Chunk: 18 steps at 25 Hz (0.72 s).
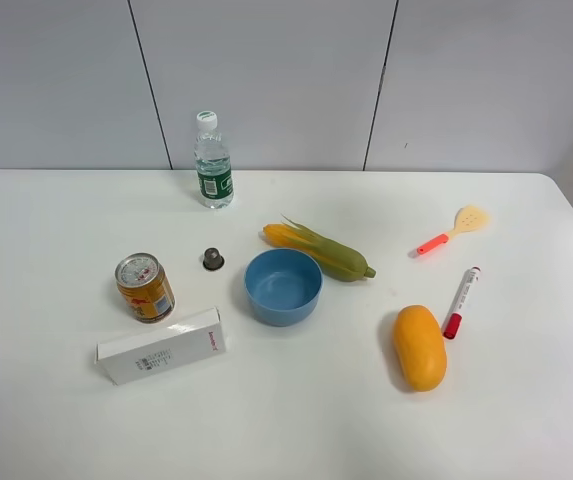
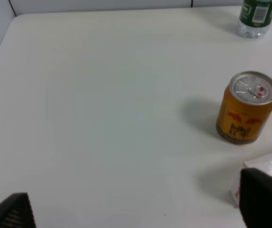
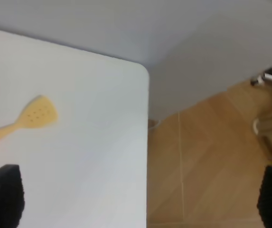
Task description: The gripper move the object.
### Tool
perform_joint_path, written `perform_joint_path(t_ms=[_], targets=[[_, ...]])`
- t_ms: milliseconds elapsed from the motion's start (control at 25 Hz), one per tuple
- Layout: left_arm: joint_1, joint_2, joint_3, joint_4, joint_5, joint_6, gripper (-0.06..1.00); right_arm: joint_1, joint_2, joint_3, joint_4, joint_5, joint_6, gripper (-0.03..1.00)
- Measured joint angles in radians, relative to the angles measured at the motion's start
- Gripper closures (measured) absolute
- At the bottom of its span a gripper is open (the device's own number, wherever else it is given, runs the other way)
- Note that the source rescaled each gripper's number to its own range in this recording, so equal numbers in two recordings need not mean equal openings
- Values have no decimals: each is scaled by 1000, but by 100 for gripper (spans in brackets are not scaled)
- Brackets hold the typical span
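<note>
1. Box (image 1: 162,346) lies flat on table (image 1: 56,230), front-left, just beside can (image 1: 144,287), near bowl (image 1: 283,286).
2. L gripper (image 2: 136,209): I see fingers spread wide, nothing between; box corner by one fingertip.
3. R gripper (image 3: 136,199): spread too, empty, over table edge near spatula (image 3: 26,116).

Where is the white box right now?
In the exterior high view the white box lies on the table's left front part, just in front of the yellow can and left of the blue bowl, with nothing touching it.
</note>
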Motion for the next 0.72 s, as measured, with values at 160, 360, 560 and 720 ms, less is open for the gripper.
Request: perform_joint_path(t_ms=[160, 360, 560, 720], targets=[[0, 0, 0, 0, 0, 0, -6, -38, -105, 3, 8, 0, 34, -3], [0, 0, 0, 0, 0, 0, -6, -39, -304, 178, 11, -2, 68, -3], [0, 0, 0, 0, 0, 0, -6, -39, -578, 494, 47, 1, 138, -3], [0, 0, 0, 0, 0, 0, -6, -40, -823, 705, 83, -9, 149, -3]])
